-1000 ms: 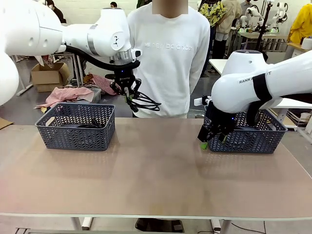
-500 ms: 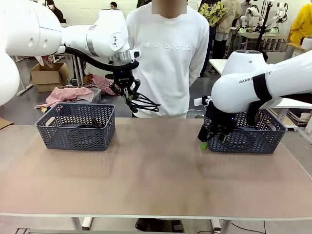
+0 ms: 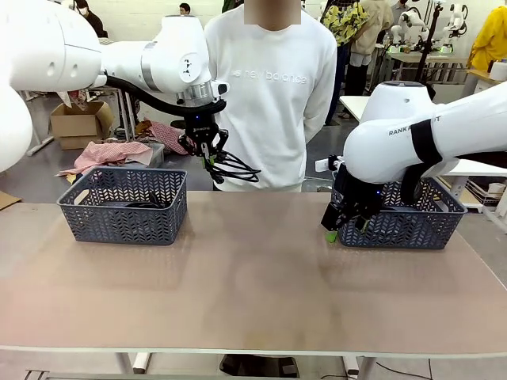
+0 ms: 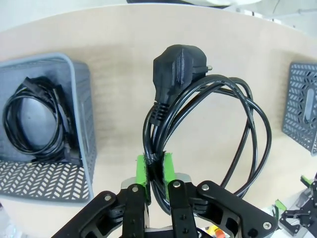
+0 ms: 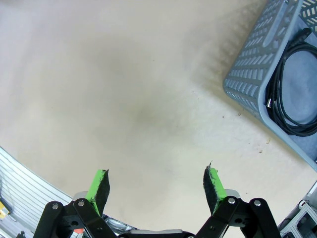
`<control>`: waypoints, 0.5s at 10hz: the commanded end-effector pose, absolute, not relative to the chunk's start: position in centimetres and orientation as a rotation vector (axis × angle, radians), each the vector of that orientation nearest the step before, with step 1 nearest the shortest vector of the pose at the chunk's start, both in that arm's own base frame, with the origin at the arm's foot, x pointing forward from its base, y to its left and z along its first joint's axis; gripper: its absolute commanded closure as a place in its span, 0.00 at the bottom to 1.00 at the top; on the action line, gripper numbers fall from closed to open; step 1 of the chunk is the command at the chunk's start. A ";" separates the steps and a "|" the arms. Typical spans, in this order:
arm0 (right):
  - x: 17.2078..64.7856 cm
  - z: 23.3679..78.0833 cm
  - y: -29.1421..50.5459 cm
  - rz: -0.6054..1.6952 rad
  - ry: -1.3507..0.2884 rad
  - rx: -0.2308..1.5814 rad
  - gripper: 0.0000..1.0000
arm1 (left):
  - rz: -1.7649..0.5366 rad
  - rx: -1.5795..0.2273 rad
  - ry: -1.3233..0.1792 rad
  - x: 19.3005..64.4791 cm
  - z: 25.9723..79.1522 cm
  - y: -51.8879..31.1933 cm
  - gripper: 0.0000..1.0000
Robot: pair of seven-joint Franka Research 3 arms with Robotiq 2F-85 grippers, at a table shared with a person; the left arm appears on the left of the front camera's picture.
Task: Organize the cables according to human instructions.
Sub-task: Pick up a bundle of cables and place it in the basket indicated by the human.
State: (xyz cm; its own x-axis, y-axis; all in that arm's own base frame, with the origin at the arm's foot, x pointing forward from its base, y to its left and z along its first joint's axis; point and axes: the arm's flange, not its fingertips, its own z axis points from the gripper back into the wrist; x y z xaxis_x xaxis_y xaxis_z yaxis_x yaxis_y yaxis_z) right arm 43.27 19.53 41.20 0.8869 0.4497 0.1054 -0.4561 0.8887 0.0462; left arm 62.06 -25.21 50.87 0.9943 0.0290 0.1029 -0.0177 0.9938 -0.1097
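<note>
The left pincer (image 4: 155,171) hangs above the beige worktop (image 3: 253,277), clamped on a coiled thin black power cord (image 4: 208,129). Its dangling loops and chunky plug could snag a basket rim. The left dark lattice plastic basket (image 3: 123,207) and right one (image 5: 257,74) each hold one coil. The right pincer (image 5: 156,186) is spread, empty.

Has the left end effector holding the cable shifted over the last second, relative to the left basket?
No. The left end effector sits at the same spot above and right of the left basket, shut on the coiled cable.
</note>
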 end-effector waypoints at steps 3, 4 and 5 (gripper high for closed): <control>43.3 41.4 19.5 0.471 -0.097 0.071 0.00 | -0.070 -0.098 -0.102 62.2 53.0 -19.4 0.85; 43.3 41.4 19.5 0.471 -0.097 0.071 0.00 | -0.099 -0.099 -0.097 62.0 53.5 -17.5 0.85; 43.3 41.4 19.5 0.471 -0.097 0.071 0.00 | -0.127 -0.101 -0.094 61.8 53.8 -15.7 0.85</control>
State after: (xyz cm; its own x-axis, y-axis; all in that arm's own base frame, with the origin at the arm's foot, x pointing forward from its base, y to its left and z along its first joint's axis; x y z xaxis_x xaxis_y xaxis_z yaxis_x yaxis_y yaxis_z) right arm 43.27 19.54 41.20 0.8869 0.4497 0.1053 -0.4561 0.8887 0.0462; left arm 62.94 -17.34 53.60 0.9912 -0.0788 0.1067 0.0874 0.9931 -0.0783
